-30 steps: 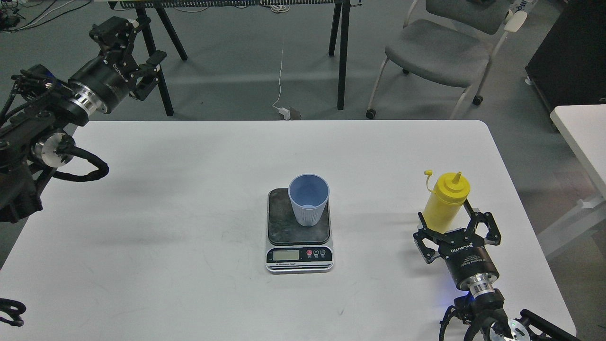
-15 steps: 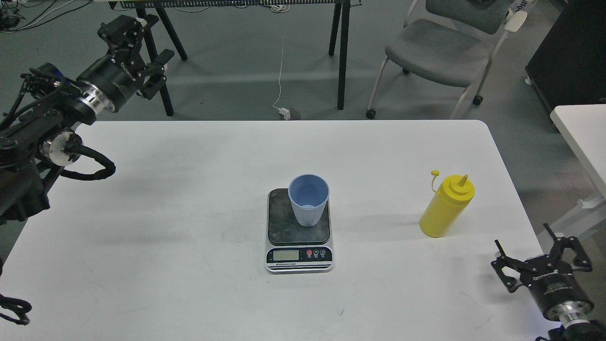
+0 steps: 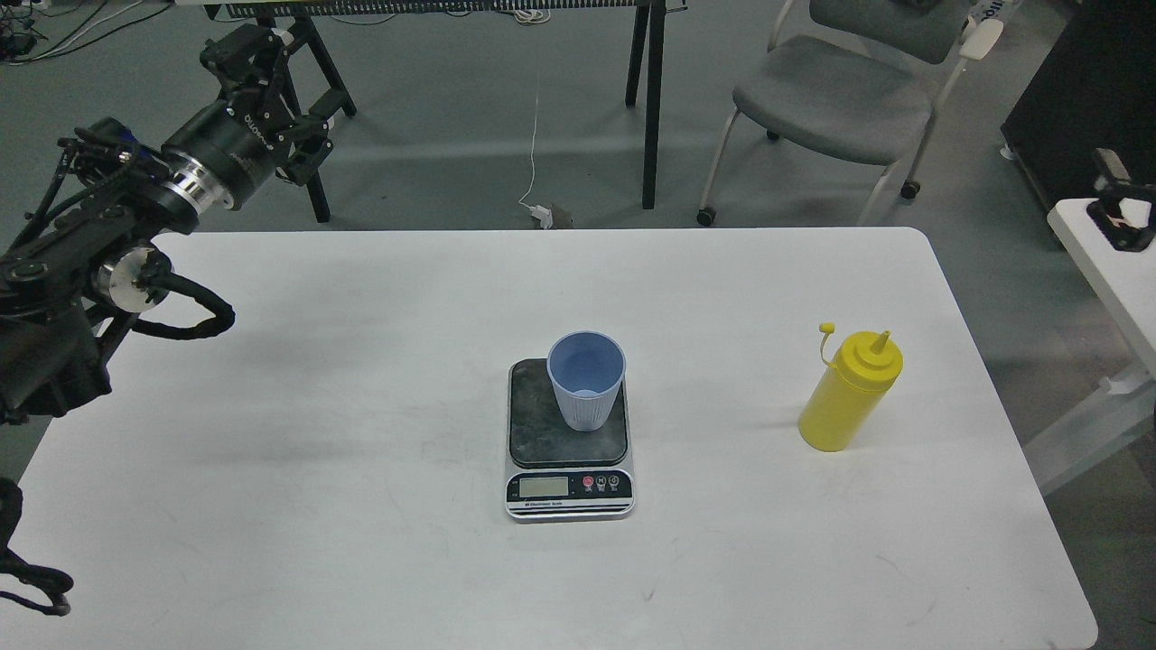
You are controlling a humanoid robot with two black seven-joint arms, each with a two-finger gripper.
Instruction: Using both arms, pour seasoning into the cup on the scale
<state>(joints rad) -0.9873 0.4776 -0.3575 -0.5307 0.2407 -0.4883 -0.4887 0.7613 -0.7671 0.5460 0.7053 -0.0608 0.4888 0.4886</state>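
The yellow squeeze bottle of seasoning (image 3: pixel 847 391) stands upright on the right side of the white table (image 3: pixel 361 406), its small tethered cap hanging off to the left of the nozzle. The light blue ribbed cup (image 3: pixel 587 379) stands upright on the dark platform of the scale (image 3: pixel 568 439) at the table's middle. My left gripper (image 3: pixel 287 95) is open and empty, raised beyond the table's far left corner, far from the cup. My right gripper is partly in view at the right edge.
A grey chair (image 3: pixel 835 99) and black table legs (image 3: pixel 652 99) stand on the floor behind the table. A second white table (image 3: pixel 1106 262) sits at the right edge with part of my right gripper in front of it.
My right gripper has moved away from the yellow bottle and drawn up and to the right, partly out of view. My left arm has moved slightly to the right.
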